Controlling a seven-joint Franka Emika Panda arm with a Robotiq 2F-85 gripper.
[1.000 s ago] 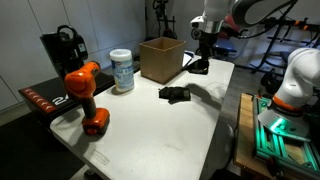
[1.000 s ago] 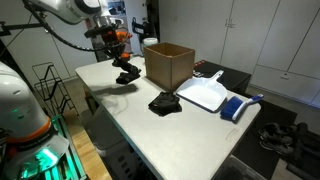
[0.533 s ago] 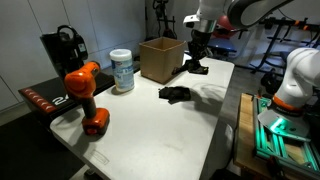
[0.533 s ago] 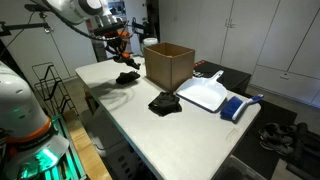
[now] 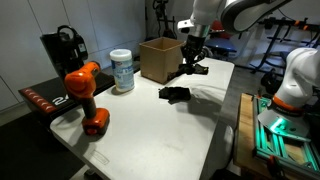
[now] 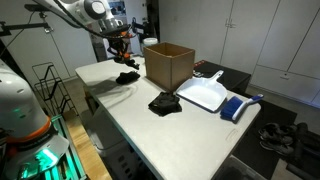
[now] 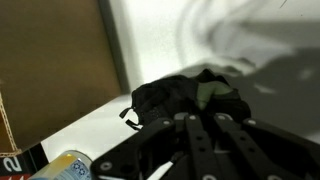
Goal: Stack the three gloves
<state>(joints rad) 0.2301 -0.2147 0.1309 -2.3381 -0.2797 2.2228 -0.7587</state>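
A black glove (image 5: 196, 68) with a green patch lies at the far end of the white table (image 5: 150, 130), next to the cardboard box (image 5: 160, 58). My gripper (image 5: 190, 54) is right above it and shut on another dark glove. In the wrist view my gripper (image 7: 200, 117) has its fingers close together against the held glove (image 7: 165, 97). It also shows in an exterior view, glove (image 6: 127, 76) below gripper (image 6: 120, 52). A second dark heap of gloves (image 5: 174, 94) lies mid-table, and shows in both exterior views. I cannot tell how many gloves it holds.
An open cardboard box (image 6: 170, 65) stands beside the held glove. A wipes canister (image 5: 122, 70), an orange drill (image 5: 86, 95) and a black device (image 5: 62, 48) stand along one side. A white dustpan (image 6: 205, 93) and a blue brush (image 6: 238, 106) lie past the box.
My gripper has shifted sideways toward the cardboard box, over the far glove. The glove has hardly moved, and the mid-table heap has not moved.
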